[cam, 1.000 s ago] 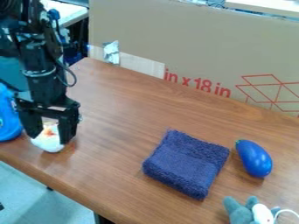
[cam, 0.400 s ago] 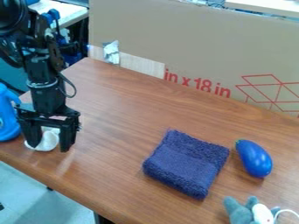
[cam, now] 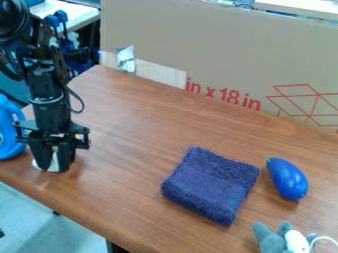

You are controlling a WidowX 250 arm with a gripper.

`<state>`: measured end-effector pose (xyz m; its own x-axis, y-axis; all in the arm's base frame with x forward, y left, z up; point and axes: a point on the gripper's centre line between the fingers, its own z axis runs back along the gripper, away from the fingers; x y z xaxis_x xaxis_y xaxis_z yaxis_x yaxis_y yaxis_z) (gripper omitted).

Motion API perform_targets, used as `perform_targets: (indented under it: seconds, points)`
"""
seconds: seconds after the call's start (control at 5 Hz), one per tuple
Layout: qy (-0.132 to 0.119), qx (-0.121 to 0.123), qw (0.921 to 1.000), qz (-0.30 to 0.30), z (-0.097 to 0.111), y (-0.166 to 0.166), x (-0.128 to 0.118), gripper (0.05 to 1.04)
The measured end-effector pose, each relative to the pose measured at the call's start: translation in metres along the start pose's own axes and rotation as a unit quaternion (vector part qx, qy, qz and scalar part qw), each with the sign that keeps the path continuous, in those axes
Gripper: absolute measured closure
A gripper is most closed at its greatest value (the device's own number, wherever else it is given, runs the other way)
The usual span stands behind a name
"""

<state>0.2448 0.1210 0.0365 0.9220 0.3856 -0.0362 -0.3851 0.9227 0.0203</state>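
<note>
Wooden desk. Lower left of frame: pincer mostly closed, apparently gripping white thing; blue jug near. Probably light, maybe slippery; stiffness, fragility unclear. Best held around middle, both sides, gentle squeeze.

Red print, "in x 18 in"; low on the brown cardboard behind the table

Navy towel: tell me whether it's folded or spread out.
Folded. The navy towel lies on the table as a compact, thick pad with raised, rounded edges.
</note>
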Motion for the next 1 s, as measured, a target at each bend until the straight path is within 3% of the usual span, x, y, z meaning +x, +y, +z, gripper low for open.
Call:
perform_targets:
  seconds: [0.2,0.4,0.6,0.8,1.0]
  points:
    - [-0.005,0.006,0.9999,-0.010,0.005,-0.009,0.000,0.787]
    - [-0.018,0.015,0.9987,-0.046,0.020,-0.026,0.000,0.851]
    - [-0.053,0.063,0.9897,-0.117,0.061,-0.058,0.029,0.857]
    - [-0.046,0.079,0.9787,-0.184,0.061,-0.100,0.045,0.857]
    - [-0.020,0.072,0.9757,-0.206,0.040,-0.130,0.058,0.857]
